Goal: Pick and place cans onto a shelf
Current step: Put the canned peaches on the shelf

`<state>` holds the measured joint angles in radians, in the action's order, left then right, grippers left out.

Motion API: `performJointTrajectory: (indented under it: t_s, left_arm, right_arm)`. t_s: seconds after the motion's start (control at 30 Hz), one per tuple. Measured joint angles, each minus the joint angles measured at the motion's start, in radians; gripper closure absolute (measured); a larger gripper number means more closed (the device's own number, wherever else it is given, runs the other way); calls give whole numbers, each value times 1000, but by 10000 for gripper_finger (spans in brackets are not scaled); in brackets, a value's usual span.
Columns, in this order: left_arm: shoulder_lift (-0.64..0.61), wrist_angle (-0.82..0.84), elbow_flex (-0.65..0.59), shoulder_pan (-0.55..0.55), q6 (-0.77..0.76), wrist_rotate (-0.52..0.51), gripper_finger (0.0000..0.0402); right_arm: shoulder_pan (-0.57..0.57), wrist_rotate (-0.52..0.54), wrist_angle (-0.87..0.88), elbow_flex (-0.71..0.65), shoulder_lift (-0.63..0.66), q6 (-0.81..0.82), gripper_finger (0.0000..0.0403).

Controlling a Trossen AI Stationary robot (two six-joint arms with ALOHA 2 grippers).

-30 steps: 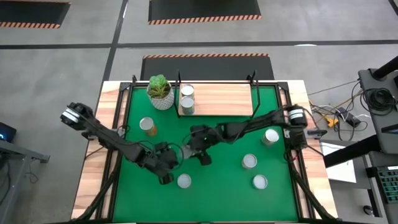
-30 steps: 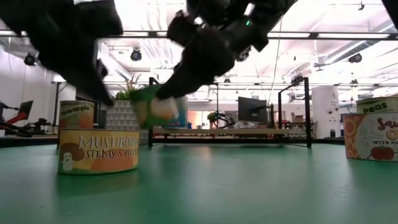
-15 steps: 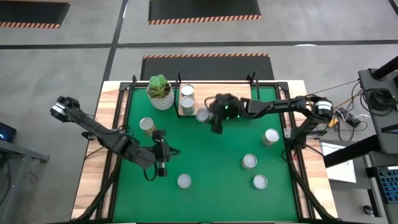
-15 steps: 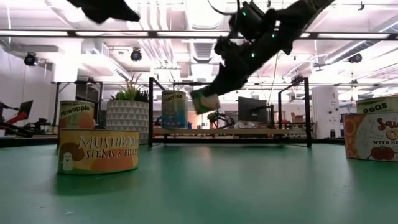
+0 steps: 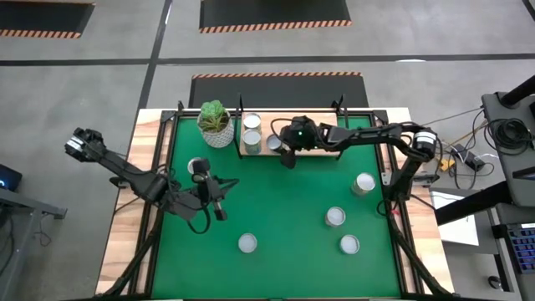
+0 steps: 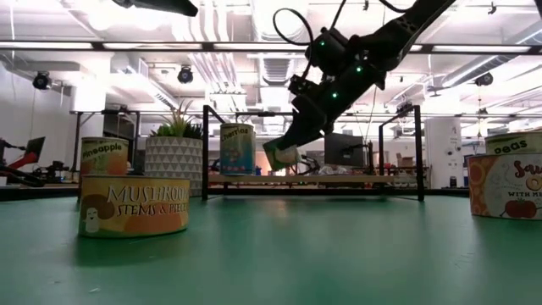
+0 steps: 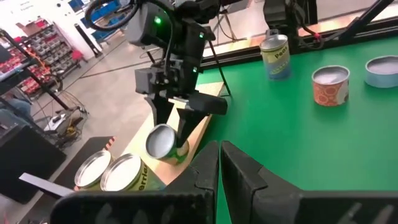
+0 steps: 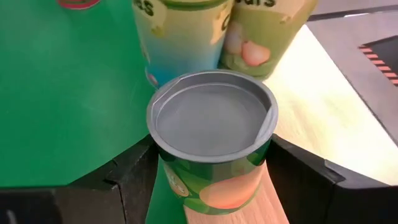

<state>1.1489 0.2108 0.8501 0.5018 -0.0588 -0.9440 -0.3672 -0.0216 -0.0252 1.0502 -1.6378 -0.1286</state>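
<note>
Two cans [image 5: 250, 132] already stand side by side at the left end of the shelf [image 5: 313, 138], one behind the other as the high view shows them. Just beside them the right gripper [image 5: 278, 146] holds a third can [image 5: 273, 144], its jaws clamped on the can's sides; in the low view this held can [image 6: 280, 153] hangs tilted a little above the board, not yet resting on it. From the right wrist view the held can [image 8: 211, 146] sits between the dark fingers [image 8: 134, 177] with the two shelved cans close behind it and the pale wood below.

Next to the shelf's left posts stands a white pot with a green plant [image 5: 216, 124], close to the shelved cans. On the green mat [image 5: 276, 217], five more cans remain: one near the left gripper [image 5: 198, 166], one toward the front [image 5: 247, 243], and a loose group on the right [image 5: 335, 217], well apart from the shelf.

The left gripper [image 5: 216, 201] hovers over the mat near the left-hand can, touching nothing; in its wrist view the fingers [image 7: 205, 177] stand almost together with only a narrow slit between them.
</note>
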Motion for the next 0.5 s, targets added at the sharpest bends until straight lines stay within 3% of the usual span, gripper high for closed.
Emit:
performJointTrajectory:
  t_s: [0.17,0.5]
  left_arm:
    - [5,0,0,0,23,0,402]
    - [6,0,0,0,29,0,402]
  right_arm:
    - [0,6,10,4,0,-3,138]
    - [-7,47,38,4,0,-4,85]
